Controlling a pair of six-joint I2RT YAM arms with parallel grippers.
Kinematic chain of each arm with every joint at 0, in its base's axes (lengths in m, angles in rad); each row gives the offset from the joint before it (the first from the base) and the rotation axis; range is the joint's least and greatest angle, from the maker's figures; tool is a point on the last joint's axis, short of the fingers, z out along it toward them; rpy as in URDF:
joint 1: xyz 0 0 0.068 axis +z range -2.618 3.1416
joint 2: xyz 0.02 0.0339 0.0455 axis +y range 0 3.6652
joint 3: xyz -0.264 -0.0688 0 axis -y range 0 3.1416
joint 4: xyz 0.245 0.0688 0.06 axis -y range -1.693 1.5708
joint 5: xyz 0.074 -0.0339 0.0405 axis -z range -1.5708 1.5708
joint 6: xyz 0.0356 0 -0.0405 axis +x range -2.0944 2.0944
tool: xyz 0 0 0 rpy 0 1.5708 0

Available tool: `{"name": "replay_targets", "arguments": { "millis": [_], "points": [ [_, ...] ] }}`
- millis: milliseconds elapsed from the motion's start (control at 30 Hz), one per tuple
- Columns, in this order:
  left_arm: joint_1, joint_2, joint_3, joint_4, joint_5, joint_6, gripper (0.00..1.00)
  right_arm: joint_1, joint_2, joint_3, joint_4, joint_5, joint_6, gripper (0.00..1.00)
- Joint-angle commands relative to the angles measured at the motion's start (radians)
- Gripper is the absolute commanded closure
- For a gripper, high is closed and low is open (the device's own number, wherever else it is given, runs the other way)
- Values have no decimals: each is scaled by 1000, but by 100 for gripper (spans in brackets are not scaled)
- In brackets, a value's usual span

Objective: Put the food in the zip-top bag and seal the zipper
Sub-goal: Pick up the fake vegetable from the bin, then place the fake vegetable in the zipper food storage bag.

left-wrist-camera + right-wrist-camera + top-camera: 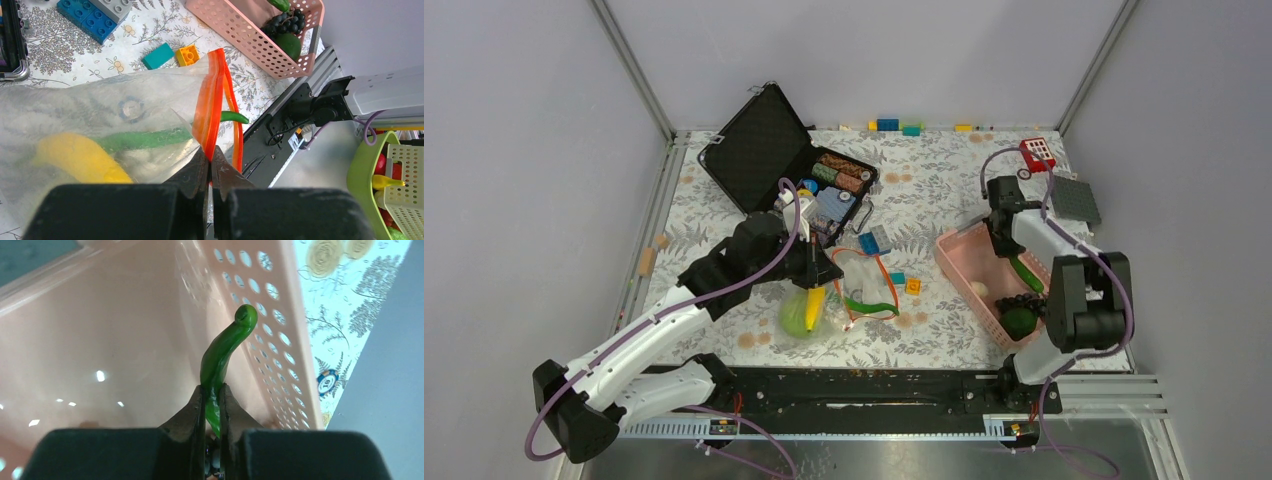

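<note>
My left gripper (210, 172) is pinched tight on the zipper (214, 95), the orange-red strip of the zip-top bag (100, 105) — past my fingertips the strip's two sides stand apart, so the mouth is open. Inside the clear plastic lie a yellow piece (80, 157) and a long green pod (145, 138). Beyond the bag, a teal brick (157, 55) and an orange brick (187, 55) sit side by side on the flowered table (150, 30). My right gripper (213, 405) is clamped on a second green pod (222, 352) — within the walls of the pink basket (100, 315), well apart from the bag.
</note>
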Motion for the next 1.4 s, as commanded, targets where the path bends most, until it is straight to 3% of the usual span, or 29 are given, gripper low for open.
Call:
{"name": "replay_targets", "arguments": {
  "millis": [0, 167, 367, 767, 900, 1167, 1367],
  "points": [
    [3, -17, 2, 60, 14, 11, 100, -4, -167, -18, -87, -40, 79, 100],
    [4, -7, 0, 70, 23, 8, 100, -3, -322, -74, -61, -94, 117, 100],
    [3, -3, 3, 70, 34, 1, 100, -3, -534, -157, 90, -232, 125, 100],
    [3, 2, 8, 76, 34, -7, 100, 49, -830, -168, 160, -614, 207, 100],
    [3, 0, 8, 81, 34, -9, 100, 161, -897, -173, 240, -746, 290, 100],
    [4, 3, 11, 84, 34, -13, 100, 597, -856, -214, 567, -825, 314, 100],
    [5, -9, -8, 100, 6, -33, 100, 740, -774, -232, 772, -860, 289, 100]
  ]
}}
